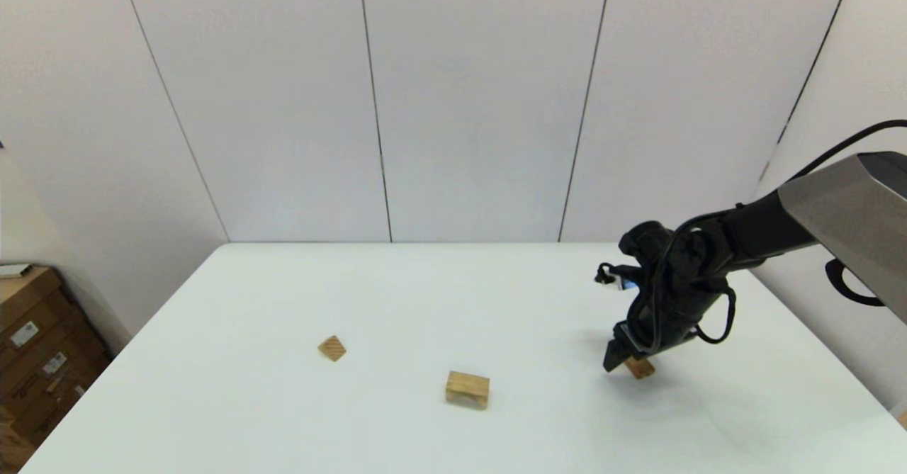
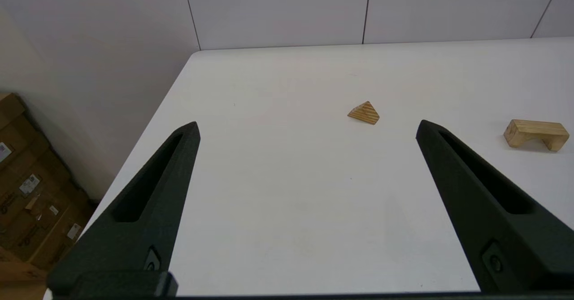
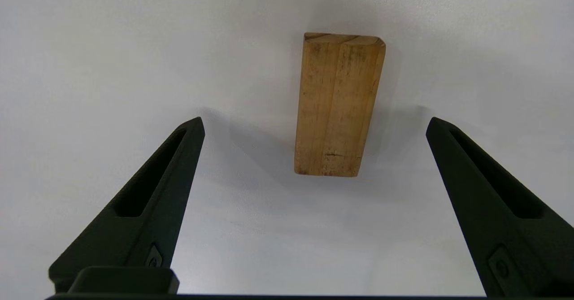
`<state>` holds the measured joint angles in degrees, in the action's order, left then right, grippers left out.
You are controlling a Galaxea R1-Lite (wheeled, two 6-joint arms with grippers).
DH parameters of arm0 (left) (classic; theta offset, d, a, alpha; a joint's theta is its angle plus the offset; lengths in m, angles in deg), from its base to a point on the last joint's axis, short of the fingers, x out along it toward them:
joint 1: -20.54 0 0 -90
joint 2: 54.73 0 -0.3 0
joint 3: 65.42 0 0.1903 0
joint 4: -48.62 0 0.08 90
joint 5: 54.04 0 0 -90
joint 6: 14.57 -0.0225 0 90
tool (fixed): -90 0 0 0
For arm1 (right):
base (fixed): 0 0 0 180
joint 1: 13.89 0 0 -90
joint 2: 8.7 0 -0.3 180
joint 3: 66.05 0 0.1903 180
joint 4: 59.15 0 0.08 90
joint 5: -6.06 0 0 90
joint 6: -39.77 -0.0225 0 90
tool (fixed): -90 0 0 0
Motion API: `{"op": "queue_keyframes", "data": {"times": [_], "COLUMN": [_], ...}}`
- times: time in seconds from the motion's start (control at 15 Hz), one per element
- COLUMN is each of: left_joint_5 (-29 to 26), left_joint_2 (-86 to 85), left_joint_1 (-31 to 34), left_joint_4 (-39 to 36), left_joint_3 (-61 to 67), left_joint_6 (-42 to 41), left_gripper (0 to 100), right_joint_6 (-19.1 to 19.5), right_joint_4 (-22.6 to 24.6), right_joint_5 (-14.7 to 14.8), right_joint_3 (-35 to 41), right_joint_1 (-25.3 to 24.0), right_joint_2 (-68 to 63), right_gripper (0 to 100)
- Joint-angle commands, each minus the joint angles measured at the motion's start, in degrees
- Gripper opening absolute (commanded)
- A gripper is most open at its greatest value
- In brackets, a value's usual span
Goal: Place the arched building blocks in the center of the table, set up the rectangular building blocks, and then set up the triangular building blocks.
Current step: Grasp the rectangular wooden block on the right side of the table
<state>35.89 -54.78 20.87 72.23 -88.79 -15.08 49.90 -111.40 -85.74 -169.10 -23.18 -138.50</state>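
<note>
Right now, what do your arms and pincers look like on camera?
The right arm has a grey angular outer shell, then matte black links with black cables looped along the wrist and a small blue-white spot. The right pincer and the left pincer each have two long, tapering matte black fingers with slotted recesses.

Brown cardboard boxes (image 1: 32, 346) are stacked on the floor off the left side of the bench, white labels stuck on their faces. Behind stands a pale panelled wall (image 1: 482, 98), its panels divided by thin dark vertical seams.
</note>
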Motion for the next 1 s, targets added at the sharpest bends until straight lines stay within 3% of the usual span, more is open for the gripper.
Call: {"op": "queue_keyframes", "data": {"times": [0.07, 0.53, 0.6, 1.0], "left_joint_5": [-0.01, -0.01, -0.01, -0.01], "left_joint_2": [0.05, 0.05, 0.05, 0.05], "left_joint_1": [0.02, 0.02, 0.02, 0.02], "left_joint_4": [0.02, 0.02, 0.02, 0.02], "left_joint_3": [0.00, 0.00, 0.00, 0.00], "left_joint_6": [-0.02, -0.02, -0.02, -0.02], "left_gripper": [100, 100, 100, 100], "right_joint_6": [0.06, 0.15, 0.06, -0.02], "right_joint_4": [-0.12, -0.21, -0.21, -0.12], "right_joint_5": [-0.05, -0.05, -0.05, 0.03], "right_joint_3": [-0.55, -1.26, -1.35, -1.35], "right_joint_1": [-0.03, -0.55, -0.55, -0.73], "right_joint_2": [-1.16, -2.22, -2.13, -2.22], "right_gripper": [100, 100, 0, 0]}}
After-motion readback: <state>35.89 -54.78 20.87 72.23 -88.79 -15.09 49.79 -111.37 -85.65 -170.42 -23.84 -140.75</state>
